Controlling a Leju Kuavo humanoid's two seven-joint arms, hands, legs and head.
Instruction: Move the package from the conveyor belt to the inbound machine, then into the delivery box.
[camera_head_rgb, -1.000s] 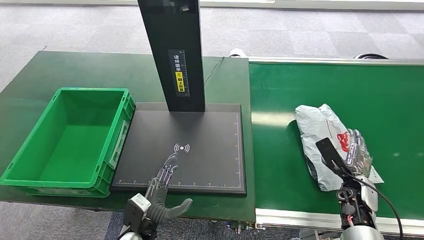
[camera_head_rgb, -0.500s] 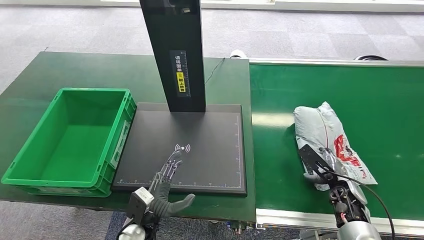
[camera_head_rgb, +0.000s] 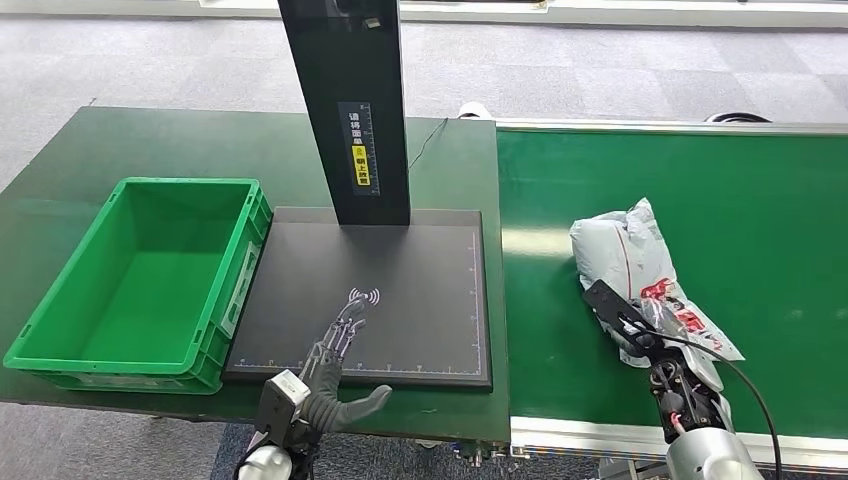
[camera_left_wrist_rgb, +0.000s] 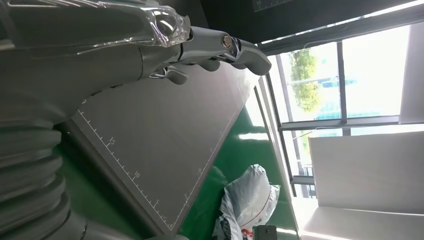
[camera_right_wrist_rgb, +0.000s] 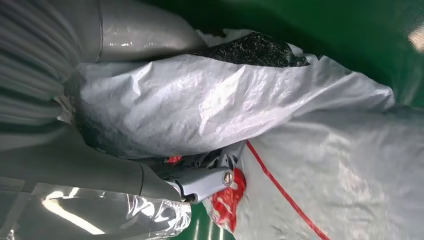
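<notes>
Step one under way: right hand (camera_head_rgb: 668, 345) closed around the grey package (camera_head_rgb: 630, 262) on the conveyor belt (camera_head_rgb: 780, 200), at four o'clock in the head view. Left hand (camera_head_rgb: 325, 375) open, empty, at six o'clock over the scanner plate (camera_head_rgb: 420, 270). Next: lifting toward nine o'clock, calling for a firm grip on slippery plastic.

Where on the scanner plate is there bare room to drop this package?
The plate is bare from its mast forward and across to the belt edge. Only its near corner toward the bin is crowded: the left hand lies there, fingers spread. The right hand grips the package on the belt.
</notes>
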